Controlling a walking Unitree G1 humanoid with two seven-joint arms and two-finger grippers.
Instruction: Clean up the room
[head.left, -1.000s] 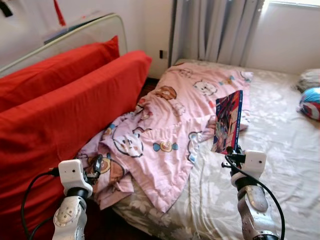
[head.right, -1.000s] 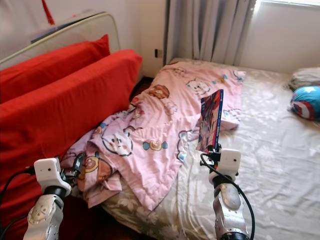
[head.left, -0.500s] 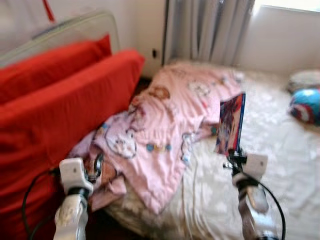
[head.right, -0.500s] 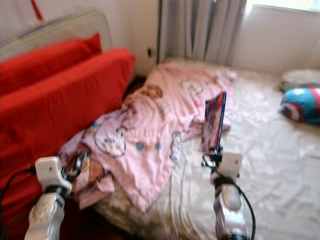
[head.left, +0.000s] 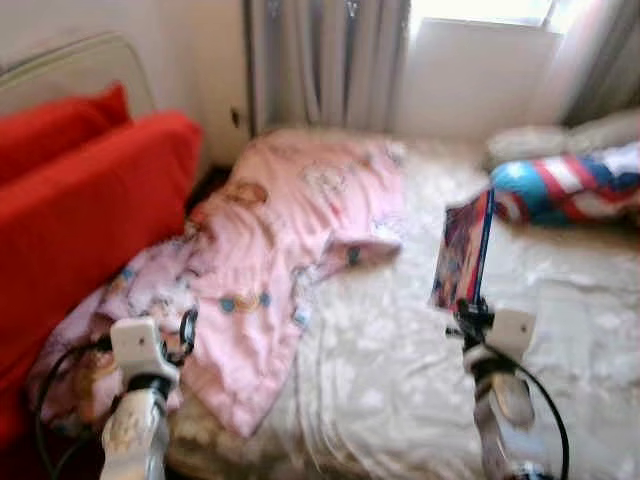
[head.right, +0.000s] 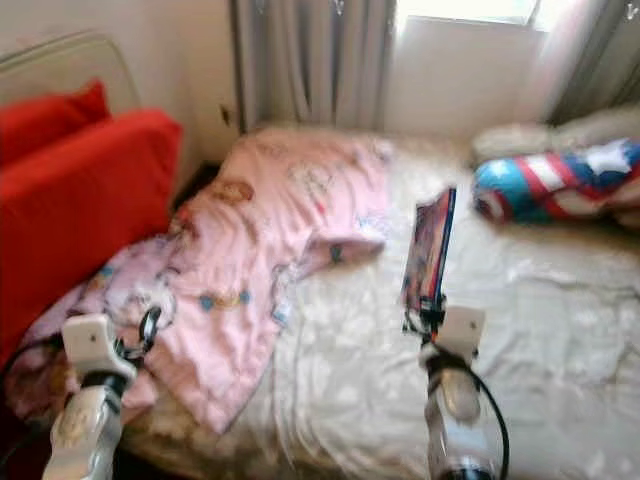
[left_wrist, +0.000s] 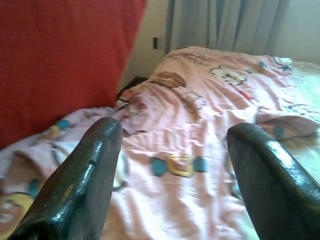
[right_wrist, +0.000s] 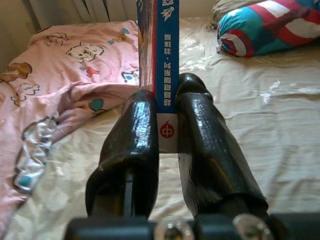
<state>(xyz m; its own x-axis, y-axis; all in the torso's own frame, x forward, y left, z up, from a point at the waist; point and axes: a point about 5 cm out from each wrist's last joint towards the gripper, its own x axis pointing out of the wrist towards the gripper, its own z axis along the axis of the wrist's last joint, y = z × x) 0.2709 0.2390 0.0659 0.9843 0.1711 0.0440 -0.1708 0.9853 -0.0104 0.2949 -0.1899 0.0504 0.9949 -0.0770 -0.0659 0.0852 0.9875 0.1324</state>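
Observation:
My right gripper (right_wrist: 167, 105) is shut on a thin book with a blue spine (right_wrist: 166, 45), held upright on its edge above the bed; the book (head.left: 462, 250) stands just over the right wrist (head.left: 500, 335). A pink cartoon-print blanket (head.left: 270, 240) lies crumpled across the bed's left half and hangs over the near left corner. My left gripper (left_wrist: 175, 150) is open with nothing between its fingers, held low over the blanket's near edge (head.left: 180, 330).
The bed (head.left: 400, 380) has a pale floral sheet. A red sofa with cushions (head.left: 80, 200) stands close on the left. A blue, red and white striped pillow (head.left: 570, 190) lies at the bed's far right below a curtained window (head.left: 330, 60).
The whole view has swung to the right, so the sofa slid left and the striped pillow came further into view. The book stays upright in my right gripper.

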